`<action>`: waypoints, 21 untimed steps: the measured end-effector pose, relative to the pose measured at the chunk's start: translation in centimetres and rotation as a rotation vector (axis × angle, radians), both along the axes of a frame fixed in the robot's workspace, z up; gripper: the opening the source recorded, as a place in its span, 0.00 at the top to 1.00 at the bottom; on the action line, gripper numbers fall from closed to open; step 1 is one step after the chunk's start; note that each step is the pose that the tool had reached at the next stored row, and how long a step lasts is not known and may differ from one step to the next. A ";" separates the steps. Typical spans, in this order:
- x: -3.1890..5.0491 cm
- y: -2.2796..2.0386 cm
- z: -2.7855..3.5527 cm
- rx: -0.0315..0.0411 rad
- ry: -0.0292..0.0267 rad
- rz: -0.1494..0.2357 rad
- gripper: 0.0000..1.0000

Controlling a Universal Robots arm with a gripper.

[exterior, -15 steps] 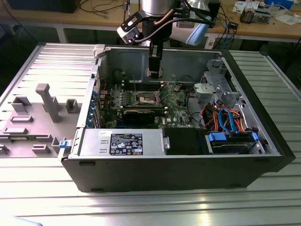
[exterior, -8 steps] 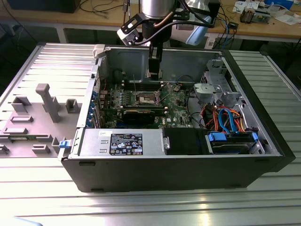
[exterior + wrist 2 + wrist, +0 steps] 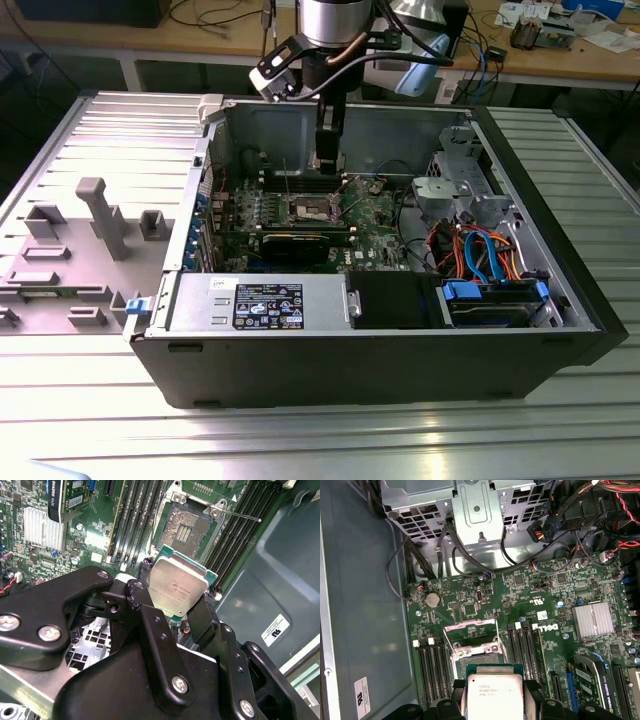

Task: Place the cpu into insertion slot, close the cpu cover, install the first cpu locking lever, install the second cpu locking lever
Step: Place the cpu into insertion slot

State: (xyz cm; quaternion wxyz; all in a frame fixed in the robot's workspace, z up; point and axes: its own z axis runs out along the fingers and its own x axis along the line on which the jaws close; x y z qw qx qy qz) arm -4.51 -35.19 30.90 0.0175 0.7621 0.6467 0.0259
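First wrist view: cpu (image 3: 494, 697) lower edge cut off by frame; insertion slot (image 3: 479, 657) partly hidden behind it. Second wrist view: cpu sides covered by fingers (image 3: 200, 617). Exterior view: item at gripper (image 3: 327, 168) tip too small to tell

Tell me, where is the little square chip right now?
In both wrist views the cpu sits clamped in the gripper, above the open insertion slot on the green motherboard.

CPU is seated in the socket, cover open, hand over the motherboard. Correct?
No. The cpu is not seated: the hand grips it clear of the insertion slot, whose contacts lie bare in the second wrist view. The cpu cover is open and the hand is over the motherboard.
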 end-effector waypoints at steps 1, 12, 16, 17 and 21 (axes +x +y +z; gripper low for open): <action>0.00 0.00 -0.07 0.0000 0.0000 0.000 0.46; 0.00 -0.06 -0.73 0.0001 0.0046 0.000 0.46; 0.00 -0.07 -1.12 0.0000 0.0047 0.000 0.46; 0.00 -0.07 -1.23 0.0000 0.0047 0.000 0.46; 0.00 -0.08 -1.54 -0.0001 0.0048 0.000 0.46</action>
